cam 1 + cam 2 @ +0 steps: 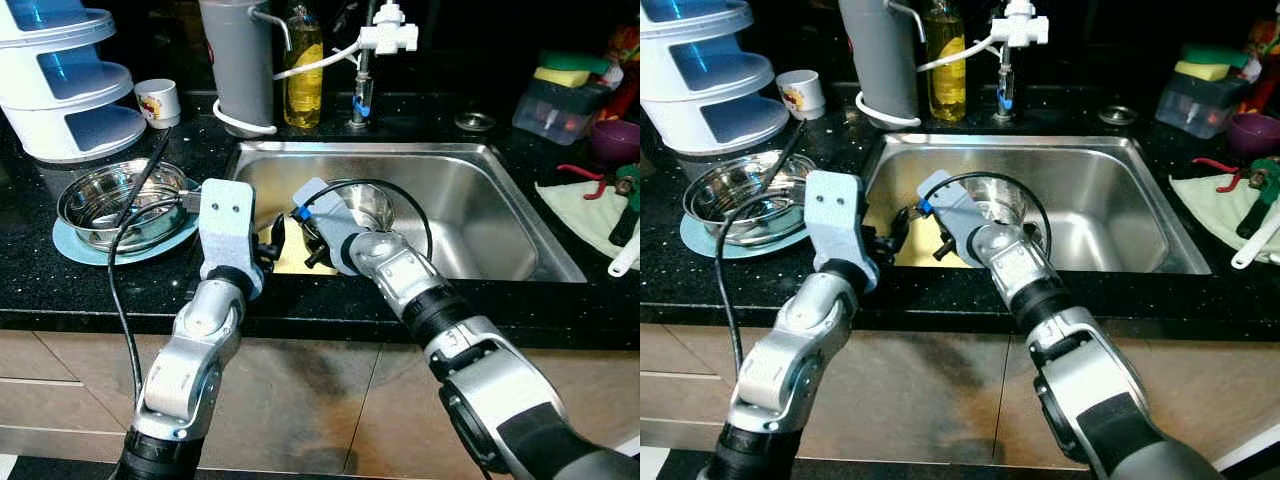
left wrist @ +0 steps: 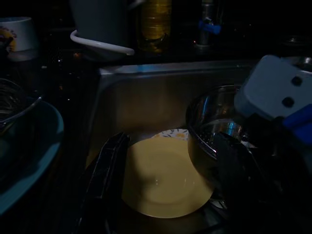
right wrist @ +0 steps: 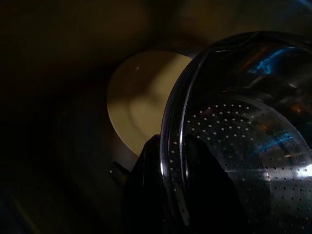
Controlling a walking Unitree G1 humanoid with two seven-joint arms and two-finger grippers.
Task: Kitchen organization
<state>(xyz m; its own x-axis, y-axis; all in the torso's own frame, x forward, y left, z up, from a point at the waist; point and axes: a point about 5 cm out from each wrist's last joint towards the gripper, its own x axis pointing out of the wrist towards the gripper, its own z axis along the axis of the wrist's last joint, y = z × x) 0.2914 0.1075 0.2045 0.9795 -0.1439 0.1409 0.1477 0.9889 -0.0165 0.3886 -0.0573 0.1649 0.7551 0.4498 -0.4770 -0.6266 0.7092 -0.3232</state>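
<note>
A yellow plate (image 2: pixel 163 178) lies on the floor of the steel sink (image 1: pixel 400 150), at its near left corner. Over that plate my left gripper (image 1: pixel 272 245) hangs open, one black finger (image 2: pixel 105 175) along the plate's edge. A perforated steel colander (image 3: pixel 243 146) is held up tilted in the sink, partly over the plate (image 3: pixel 139 97). My right gripper (image 3: pixel 173 151) is shut on the colander's near rim, one finger inside and one outside. From the head, the colander (image 1: pixel 372 205) sits just behind my right wrist.
A steel bowl (image 1: pixel 120 205) rests on a blue plate on the black counter to the left. Behind stand a white and blue tiered rack (image 1: pixel 60 80), a cup (image 1: pixel 158 100), a grey jug (image 1: pixel 238 60), a bottle (image 1: pixel 303 65) and the tap (image 1: pixel 375 40). To the right lies a cloth with tools (image 1: pixel 590 205).
</note>
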